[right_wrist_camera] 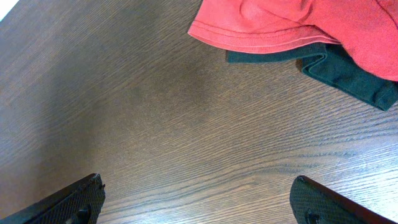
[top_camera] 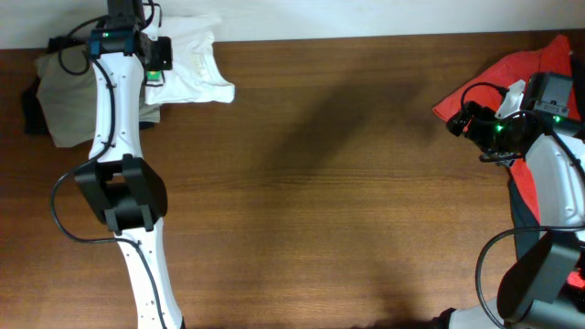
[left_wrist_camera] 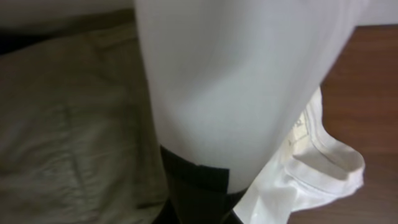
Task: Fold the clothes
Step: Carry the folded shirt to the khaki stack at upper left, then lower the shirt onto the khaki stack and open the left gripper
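White fabric is what your left gripper (top_camera: 155,64) is pinching: its jaws are sitting closed on the white shirt (top_camera: 187,68), which is lying bunched at the far left corner of the table (top_camera: 347,183), part of it stretching up across the left wrist view. A khaki garment (top_camera: 64,100) is lying just beside it, nearer the left edge, with a dark garment (top_camera: 30,108) poking out there. Your right gripper (right_wrist_camera: 198,183) is hovering spread wide over bare wood, grasping nothing, near the far right corner, where a red garment (right_wrist_camera: 298,22) is lying over a dark green garment (right_wrist_camera: 348,74).
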You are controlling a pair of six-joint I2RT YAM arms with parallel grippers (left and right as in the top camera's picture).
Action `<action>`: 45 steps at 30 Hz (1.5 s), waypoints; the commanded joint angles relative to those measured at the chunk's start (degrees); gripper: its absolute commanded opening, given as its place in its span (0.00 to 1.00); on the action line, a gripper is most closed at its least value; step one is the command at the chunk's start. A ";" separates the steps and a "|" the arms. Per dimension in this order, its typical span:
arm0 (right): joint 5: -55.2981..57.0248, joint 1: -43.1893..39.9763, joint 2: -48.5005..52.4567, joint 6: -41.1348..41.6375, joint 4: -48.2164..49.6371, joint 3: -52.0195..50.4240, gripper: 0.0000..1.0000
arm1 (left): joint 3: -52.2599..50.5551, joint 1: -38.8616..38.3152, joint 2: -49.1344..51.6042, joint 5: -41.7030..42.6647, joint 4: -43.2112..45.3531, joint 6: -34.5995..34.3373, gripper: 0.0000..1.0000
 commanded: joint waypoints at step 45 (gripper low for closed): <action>0.35 0.02 -0.63 -0.13 0.15 1.07 0.99 | 6.49 4.96 -8.22 -8.17 1.22 -2.49 0.01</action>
